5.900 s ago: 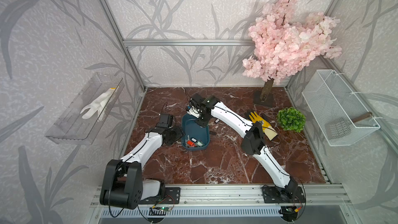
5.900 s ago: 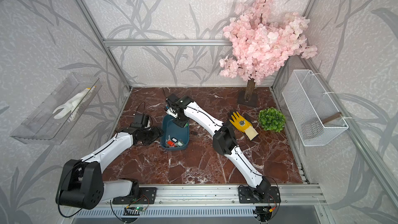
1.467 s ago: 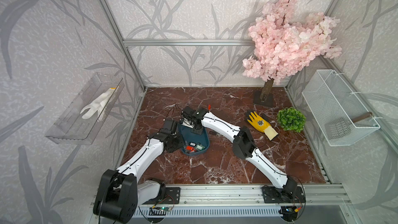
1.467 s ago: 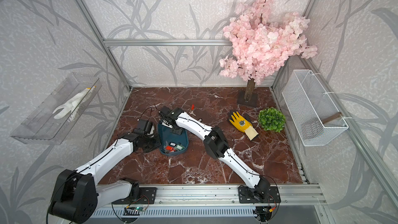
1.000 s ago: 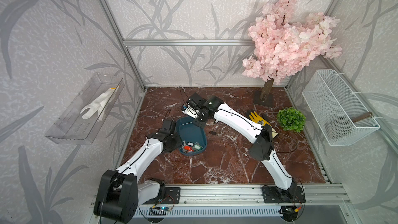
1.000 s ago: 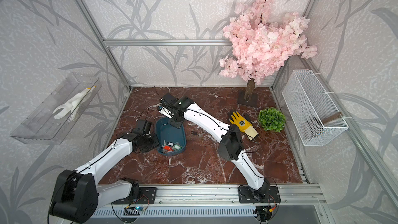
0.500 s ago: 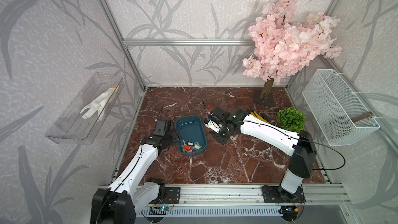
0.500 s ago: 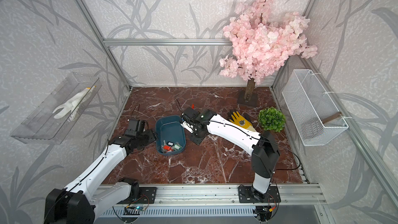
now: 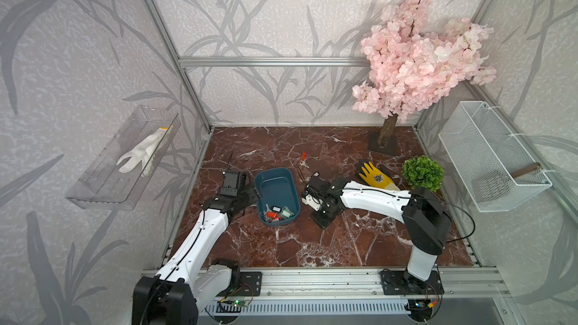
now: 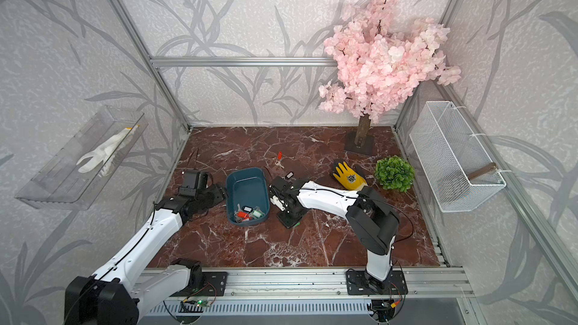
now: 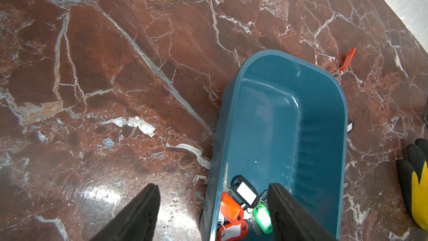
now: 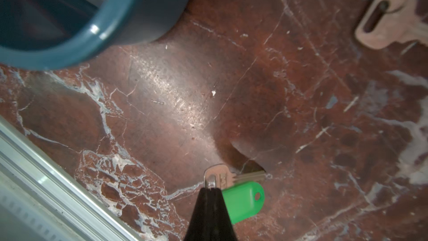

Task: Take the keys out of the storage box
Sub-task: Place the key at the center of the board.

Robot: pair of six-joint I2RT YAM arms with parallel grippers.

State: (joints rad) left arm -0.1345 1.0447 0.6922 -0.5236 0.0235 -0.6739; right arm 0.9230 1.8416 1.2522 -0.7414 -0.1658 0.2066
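The keys (image 9: 276, 214) (image 10: 247, 214) (image 11: 243, 205) lie heaped at the front end of the storage box (image 9: 275, 187) (image 10: 247, 186) (image 11: 278, 124) (image 12: 69, 49), their red, green, black and white tags tangled together; the rest of its floor is bare. The box sits on the table (image 9: 312, 245) a little left of the middle, its long sides running from front to back. Four more keys are outside it. A red-tagged key (image 9: 303, 155) (image 10: 279, 155) (image 11: 348, 57) lies toward the back edge, and a black-tagged key (image 10: 289, 175) (image 11: 350, 127) lies just off the box's back right corner, with another to the right of the box. A green-tagged key (image 12: 240, 195) is near the front right corner, pinched at its ring end by the right pincer (image 12: 210, 190), whose jaws are pressed together low over the table. Whether that key touches the surface I cannot tell. The left pincer (image 11: 213, 188) is spread wide at the box's left side, one finger (image 11: 143, 207) over the table and the other above the keys, with the box wall between them and not gripped. Toward the right edge lie a yellow and black glove (image 9: 377, 178) (image 10: 350, 178) and a green plant ball (image 9: 422, 173) (image 10: 394, 172). A pink blossom tree (image 9: 419, 67) (image 10: 384, 54) stands in the back right corner. A white wire basket (image 9: 488, 157) hangs on the right wall. A clear tray (image 9: 125, 157) on the left wall holds a white glove (image 9: 140, 153).
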